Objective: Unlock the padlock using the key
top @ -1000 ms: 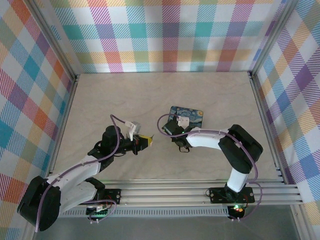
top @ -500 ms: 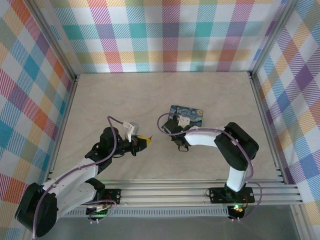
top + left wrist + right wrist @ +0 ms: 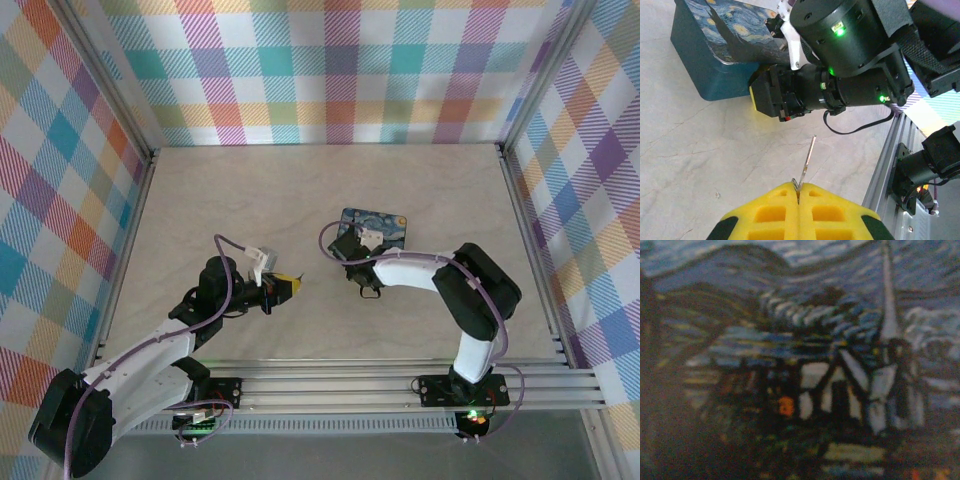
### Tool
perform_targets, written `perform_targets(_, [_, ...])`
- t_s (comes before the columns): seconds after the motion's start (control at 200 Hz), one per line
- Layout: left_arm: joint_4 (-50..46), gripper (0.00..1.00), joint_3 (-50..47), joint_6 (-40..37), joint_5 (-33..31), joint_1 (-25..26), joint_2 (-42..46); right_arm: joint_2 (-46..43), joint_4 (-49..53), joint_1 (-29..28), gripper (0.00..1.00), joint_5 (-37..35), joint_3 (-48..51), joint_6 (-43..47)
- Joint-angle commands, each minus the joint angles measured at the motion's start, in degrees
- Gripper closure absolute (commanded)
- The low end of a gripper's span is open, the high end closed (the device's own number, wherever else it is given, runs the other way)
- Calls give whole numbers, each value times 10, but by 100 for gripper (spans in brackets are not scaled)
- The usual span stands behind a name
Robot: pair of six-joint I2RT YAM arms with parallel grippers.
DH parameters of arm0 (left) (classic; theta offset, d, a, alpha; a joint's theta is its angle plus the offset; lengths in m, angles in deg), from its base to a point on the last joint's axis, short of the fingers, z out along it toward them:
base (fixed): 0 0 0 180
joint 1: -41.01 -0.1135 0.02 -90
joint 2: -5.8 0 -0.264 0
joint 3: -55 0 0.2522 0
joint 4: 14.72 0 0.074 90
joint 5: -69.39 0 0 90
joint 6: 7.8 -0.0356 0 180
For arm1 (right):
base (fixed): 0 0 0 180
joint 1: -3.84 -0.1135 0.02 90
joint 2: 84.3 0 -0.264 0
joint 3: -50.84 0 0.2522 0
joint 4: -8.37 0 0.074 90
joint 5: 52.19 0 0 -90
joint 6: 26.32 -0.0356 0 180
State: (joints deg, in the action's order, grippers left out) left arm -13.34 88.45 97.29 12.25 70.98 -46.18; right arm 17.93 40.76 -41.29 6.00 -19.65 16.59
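Note:
My left gripper is shut on the key, a thin metal blade that sticks out forward from between its yellow pads, above the table. In the left wrist view my right gripper lies low, its yellow tip against the near side of the blue starry-night box. Seen from above, the right gripper sits at the box's near-left corner. The right wrist view is a blurred close-up of the box's painted lid, so its jaws are not visible. The padlock is hidden.
The pale marbled table is walled by checked panels on three sides. Aluminium rails run along the near edge by the arm bases. A black cable loops under the right wrist.
The right gripper has edged a little closer to the blue box. The left gripper has stayed almost in place, still holding the key.

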Motion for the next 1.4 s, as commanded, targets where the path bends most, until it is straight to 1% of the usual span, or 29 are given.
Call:
perform_targets(0.0, [17,100,-16,-15,6,3,8,-32,50,8,83,48,-23,33])
perform_targets(0.095, [31,100,-20,-19,13,4,6,-49,78,12,88,90,-29,51])
perform_targets(0.25, [51,100,-20,-31,21,10,-4,-81,106,28,100,169,-36,64])
perform_targets(0.395, [68,100,-13,-48,8,31,-23,-106,136,47,100,245,-55,70])
perform_targets(0.595, [125,100,-3,-66,-47,83,-75,-120,198,82,100,357,-100,62])
perform_targets(0.72, [182,100,9,-81,-73,112,-136,-126,214,108,100,427,-114,29])
perform_targets(0.78, [242,100,4,-70,-79,112,-171,-131,215,115,100,450,-115,11])
perform_targets(0.855, [296,100,10,-62,-79,112,-214,-136,217,119,100,469,-119,-5])
perform_targets(0.98, [344,100,41,-51,-65,112,-280,-136,216,121,100,494,-121,-22])
perform_targets(1.13, [410,100,60,-28,-65,112,-346,-136,204,123,100,515,-121,-35])
perform_targets(1.255, [434,100,76,-14,-62,112,-387,-139,188,127,100,527,-116,-45])
perform_targets(1.395, [469,100,71,-1,-70,112,-417,-151,168,133,100,525,-101,-57])
